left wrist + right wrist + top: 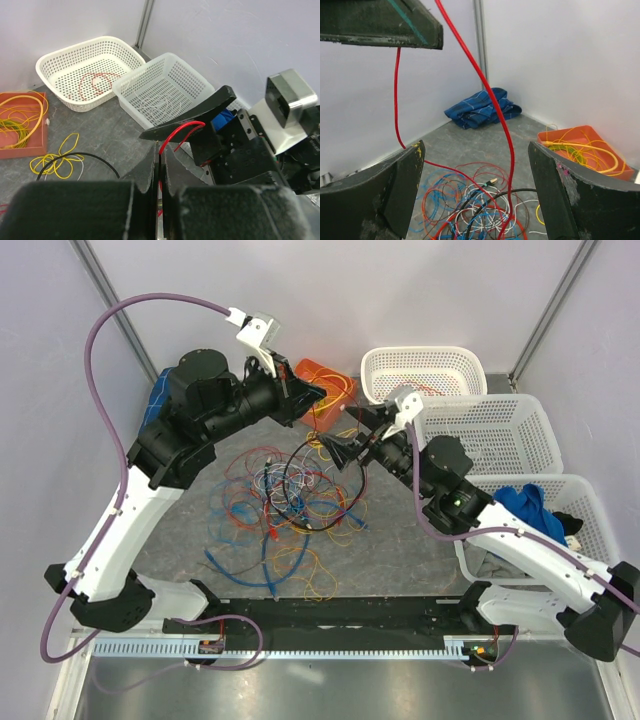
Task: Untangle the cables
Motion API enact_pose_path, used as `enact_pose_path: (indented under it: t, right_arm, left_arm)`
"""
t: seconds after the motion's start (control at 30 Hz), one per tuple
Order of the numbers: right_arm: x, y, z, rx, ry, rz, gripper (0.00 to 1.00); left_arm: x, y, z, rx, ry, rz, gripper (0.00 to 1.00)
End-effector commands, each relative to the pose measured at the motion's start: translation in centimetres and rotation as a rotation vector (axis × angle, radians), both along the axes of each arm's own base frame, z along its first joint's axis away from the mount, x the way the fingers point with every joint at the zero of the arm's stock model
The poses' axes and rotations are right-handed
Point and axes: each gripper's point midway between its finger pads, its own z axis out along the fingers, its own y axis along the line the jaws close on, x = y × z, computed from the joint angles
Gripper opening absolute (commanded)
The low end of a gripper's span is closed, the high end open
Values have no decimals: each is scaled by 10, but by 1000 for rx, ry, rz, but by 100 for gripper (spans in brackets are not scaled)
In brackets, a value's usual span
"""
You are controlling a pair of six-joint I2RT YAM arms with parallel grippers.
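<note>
While the left gripper (160,156) clamps a thin red wire (181,129) above the multicoloured cable tangle (290,502), the right gripper (476,150) gapes empty around it — likely next: close, pull free.

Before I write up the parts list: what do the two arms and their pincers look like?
Both the left arm and right arm have white lower shells and black upper joints. A purple hose loops along each. The left pincer and right pincer have broad, flat black fingers; a white-and-grey camera block sits at the left wrist.
</note>
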Motion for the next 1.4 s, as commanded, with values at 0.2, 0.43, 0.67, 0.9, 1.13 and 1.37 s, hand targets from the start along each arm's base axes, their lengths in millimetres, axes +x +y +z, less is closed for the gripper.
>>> enact_pose_path:
  t: [0.2,0.43,0.67,0.9,1.13,1.37]
  right_arm:
    - [-47,18,47,105,-112,257,90]
    - [-43,34,47,127,-78,306,91]
    - [-33,50,49,171,-29,316,84]
    - [-14,53,37,198,59,226,38]
    - [-6,36,27,216,125,127,0]
    - [17,6,11,144,212,-92,0]
  left_arm:
    - [-4,10,6,37,-72,10,2]
    - [-9,-3,4,-9,-22,-50,2]
    - [-6,-8,2,-41,3,-47,2]
    - [-6,-13,-8,-55,27,-59,2]
    - [-1,2,-8,-50,0,20,2]
    - [6,26,-7,-62,-29,150,20]
